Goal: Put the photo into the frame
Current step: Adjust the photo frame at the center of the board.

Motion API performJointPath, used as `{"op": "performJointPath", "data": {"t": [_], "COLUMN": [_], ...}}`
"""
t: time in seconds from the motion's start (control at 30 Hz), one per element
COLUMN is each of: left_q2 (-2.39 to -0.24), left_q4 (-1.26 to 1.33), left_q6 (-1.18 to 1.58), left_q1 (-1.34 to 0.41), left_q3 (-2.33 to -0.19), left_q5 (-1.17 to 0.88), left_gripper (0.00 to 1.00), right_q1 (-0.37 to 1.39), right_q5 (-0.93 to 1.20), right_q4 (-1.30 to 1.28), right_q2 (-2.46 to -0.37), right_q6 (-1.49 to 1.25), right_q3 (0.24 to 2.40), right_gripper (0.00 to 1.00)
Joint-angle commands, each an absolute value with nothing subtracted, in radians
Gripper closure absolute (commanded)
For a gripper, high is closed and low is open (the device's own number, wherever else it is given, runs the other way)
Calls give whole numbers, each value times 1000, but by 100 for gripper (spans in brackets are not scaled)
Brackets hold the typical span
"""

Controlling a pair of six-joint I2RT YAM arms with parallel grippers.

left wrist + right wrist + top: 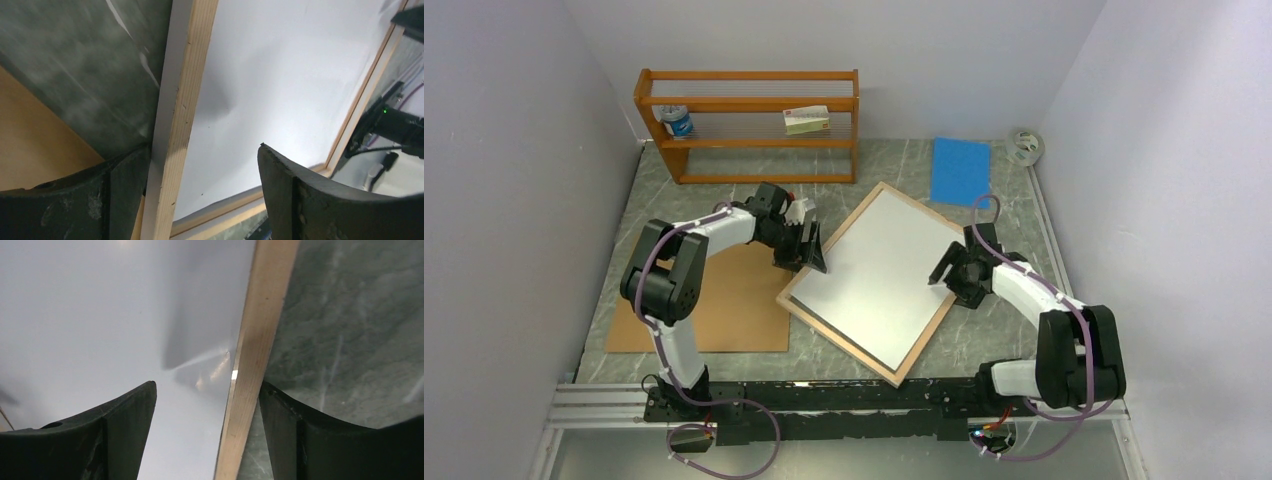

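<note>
The frame [834, 342] lies tilted on the table with its light wood reverse up. The photo [874, 280] lies inside it, plain white reverse up, its picture side hidden. My left gripper [814, 250] is open at the frame's left rail. In the left wrist view the rail [177, 125] passes between the fingers of my left gripper [202, 150], beside the white sheet [280, 75]. My right gripper [946, 272] is open at the right rail. In the right wrist view my right gripper [206, 385] straddles that rail [255, 340], one finger over the sheet [100, 315].
The brown backing board [724, 310] lies flat left of the frame, partly under its corner. An orange shelf rack [749, 105] holding a can and a box stands at the back. A blue pad [960, 170] and a tape roll [1025, 146] lie at the back right.
</note>
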State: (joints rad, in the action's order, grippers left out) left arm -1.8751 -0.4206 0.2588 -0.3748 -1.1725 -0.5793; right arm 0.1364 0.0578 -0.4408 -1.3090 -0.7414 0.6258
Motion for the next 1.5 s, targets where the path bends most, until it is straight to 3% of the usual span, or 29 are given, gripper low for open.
{"op": "performJointPath", "data": {"t": [0.0, 0.43, 1.17, 1.47], "left_q2": [-1811, -1785, -1806, -1770], "left_q4": [-482, -505, -568, -603], "left_q6": [328, 324, 268, 288], "left_q1": [-417, -508, -540, -539], "left_q3": [-1088, -1014, -1086, -1109], "left_q5": [-640, -616, -594, -459], "left_gripper": [17, 16, 14, 10], "right_q1": [112, 59, 48, 41], "right_q5": [4, -57, 101, -204], "right_q4": [-436, -349, -229, -418], "right_q2": [-1285, -1378, -1550, -1435], "right_q6": [-793, -681, -557, -667], "right_q3": [641, 762, 926, 940], "right_gripper": [23, 24, 25, 19]}}
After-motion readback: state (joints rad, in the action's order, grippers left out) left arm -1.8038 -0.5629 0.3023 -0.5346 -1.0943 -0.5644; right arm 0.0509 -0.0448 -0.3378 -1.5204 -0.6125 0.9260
